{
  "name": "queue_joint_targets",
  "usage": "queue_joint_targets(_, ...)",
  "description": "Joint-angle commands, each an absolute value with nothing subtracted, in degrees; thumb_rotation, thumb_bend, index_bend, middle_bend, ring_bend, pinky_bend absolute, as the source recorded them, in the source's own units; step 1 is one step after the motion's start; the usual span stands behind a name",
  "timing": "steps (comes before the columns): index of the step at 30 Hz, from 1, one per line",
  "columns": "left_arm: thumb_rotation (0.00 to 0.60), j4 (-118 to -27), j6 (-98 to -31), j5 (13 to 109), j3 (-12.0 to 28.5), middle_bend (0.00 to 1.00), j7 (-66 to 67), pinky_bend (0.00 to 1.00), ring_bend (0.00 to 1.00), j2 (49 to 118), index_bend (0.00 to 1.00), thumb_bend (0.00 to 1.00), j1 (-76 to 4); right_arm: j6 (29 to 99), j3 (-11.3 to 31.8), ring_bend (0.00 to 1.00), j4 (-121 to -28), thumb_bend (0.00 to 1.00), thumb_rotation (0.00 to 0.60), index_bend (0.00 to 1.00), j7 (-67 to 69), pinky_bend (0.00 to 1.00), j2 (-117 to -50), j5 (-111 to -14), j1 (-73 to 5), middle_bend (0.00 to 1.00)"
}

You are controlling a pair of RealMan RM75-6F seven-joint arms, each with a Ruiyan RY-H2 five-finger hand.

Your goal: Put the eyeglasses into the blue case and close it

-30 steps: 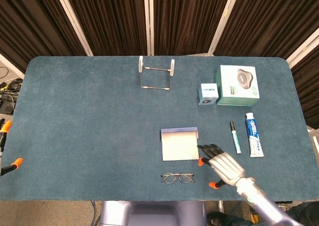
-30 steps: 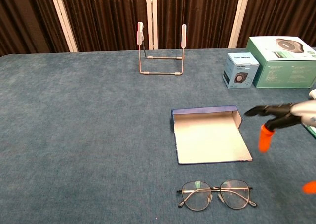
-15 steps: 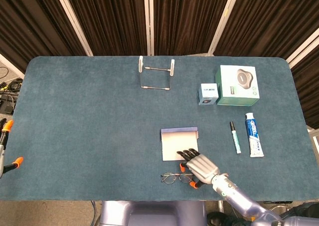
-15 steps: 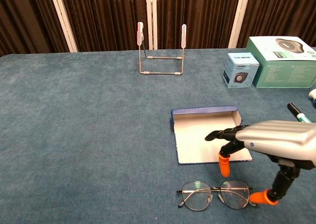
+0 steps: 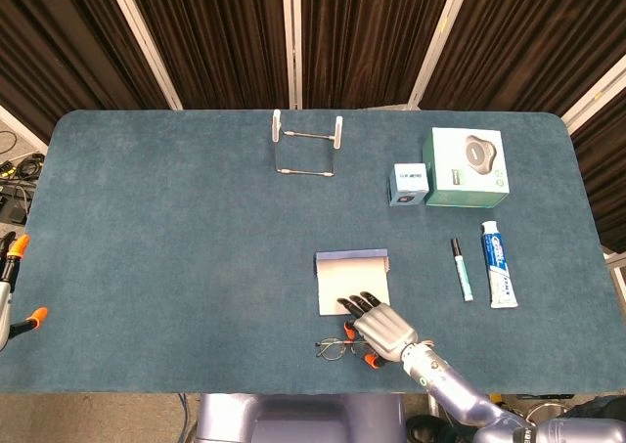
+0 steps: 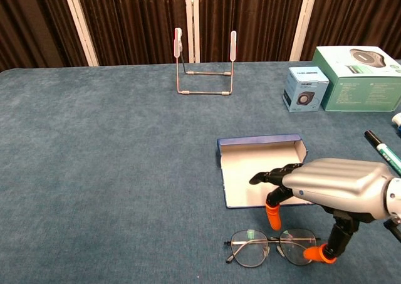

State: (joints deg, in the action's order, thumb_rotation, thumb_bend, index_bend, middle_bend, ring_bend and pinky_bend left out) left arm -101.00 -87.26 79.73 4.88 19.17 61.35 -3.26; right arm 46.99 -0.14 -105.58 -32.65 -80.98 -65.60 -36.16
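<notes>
Behind, dark curtains (image 5: 225, 32) back the blue table (image 5: 176, 228).

You have a blue-carpeted table (image 5: 176, 228) with the open case (image 5: 353, 282) lying flat on it. Just nearer than the case lie the glasses (image 6: 273, 246). Well beyond the case stands a wire rack (image 5: 307, 145). Right of the case lie a pen (image 5: 461, 268) and a tube (image 5: 499, 278); beyond those sit a small box (image 5: 409, 184) and a larger green box (image 5: 466, 167).
</notes>
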Motion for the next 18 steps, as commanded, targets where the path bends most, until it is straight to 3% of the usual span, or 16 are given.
queue_joint_targets(1,0.6,-101.0,-87.3,79.6,4.9,0.0,19.1,0.0,0.0,61.3,0.0,0.0,-3.3,47.5,-0.5,0.0,-105.4,0.19,0.6,0.45,-33.4,0.0,-81.4,-64.6,-36.5,0.0)
queue_joint_targets(18,0.6,-100.9,-87.0,79.2,4.8,0.0,19.3,0.0,0.0,61.4,0.0,0.0,-3.6,49.3,-1.8,0.0,-104.7,0.19,0.6,0.46,-36.4,0.0,-84.6,-58.6,-38.9,0.0)
